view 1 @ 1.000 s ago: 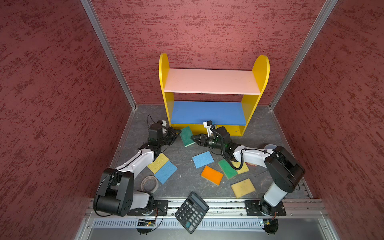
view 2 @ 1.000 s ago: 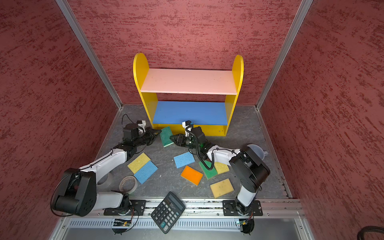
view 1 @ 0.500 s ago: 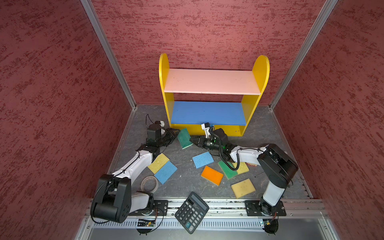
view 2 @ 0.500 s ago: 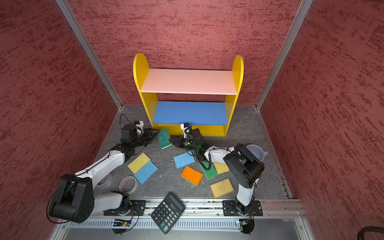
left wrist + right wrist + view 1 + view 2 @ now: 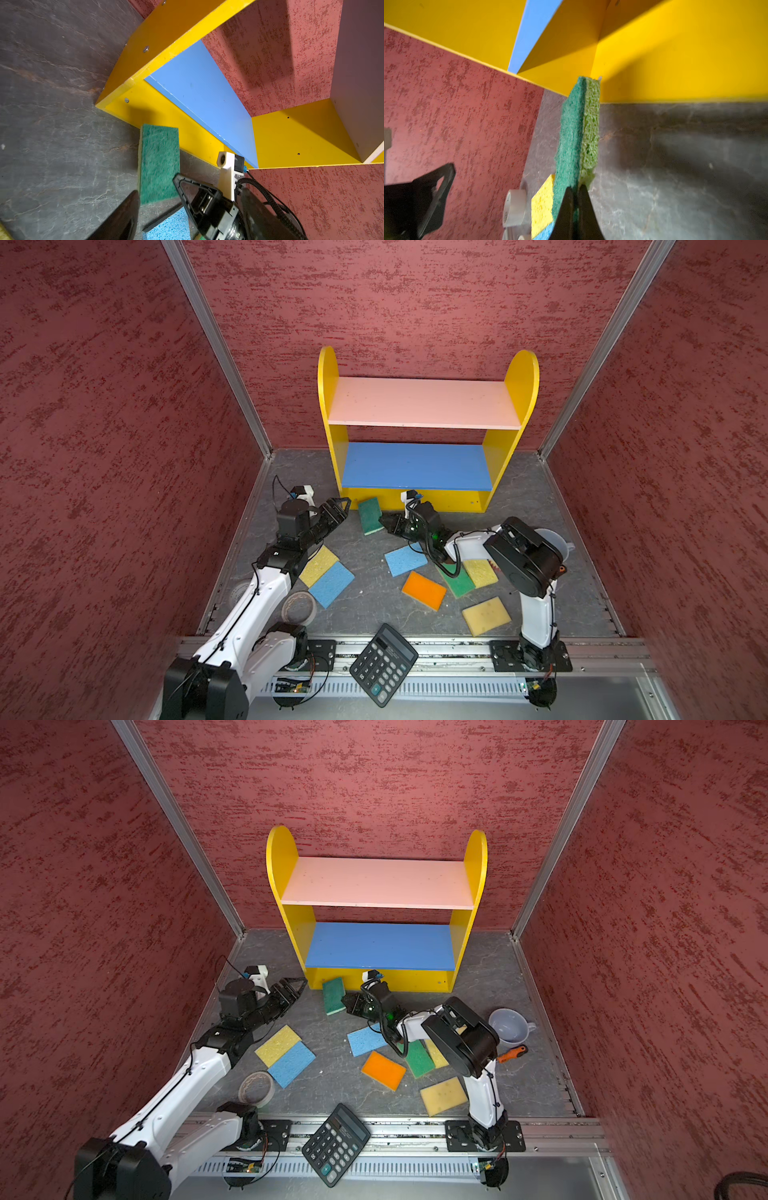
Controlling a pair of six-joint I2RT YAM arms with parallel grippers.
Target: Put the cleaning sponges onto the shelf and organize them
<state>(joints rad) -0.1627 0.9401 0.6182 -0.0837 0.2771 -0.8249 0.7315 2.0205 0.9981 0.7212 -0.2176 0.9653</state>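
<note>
Right wrist view: catches the right end effector (image 5: 576,188) pinching the near end of a green sponge (image 5: 577,128), with pads pressed close on the foam. Holds it on edge, dark scouring face on one side and pale green foam on the other, far end up at the yellow bottom front of the shelf (image 5: 675,62); cannot tell whether touching there. In both top views, shows the right arm (image 5: 465,540) low off the shelf's front right: elbow folded high, forearm lying just above the worktop (image 5: 374,610), wrist ending just in front of the bottom board, left of the shelf's middle. Sets the left end effector (image 5: 340,506) off the shelf's front left corner, spread wide with nothing between, near the green sponge but apart from it. Stretches the left arm (image 5: 266,593) long and low toward that corner, wrist rolled onto its side. Shows the other sponges (image 5: 424,590) lying flat on the worktop in front of the shelf.
</note>
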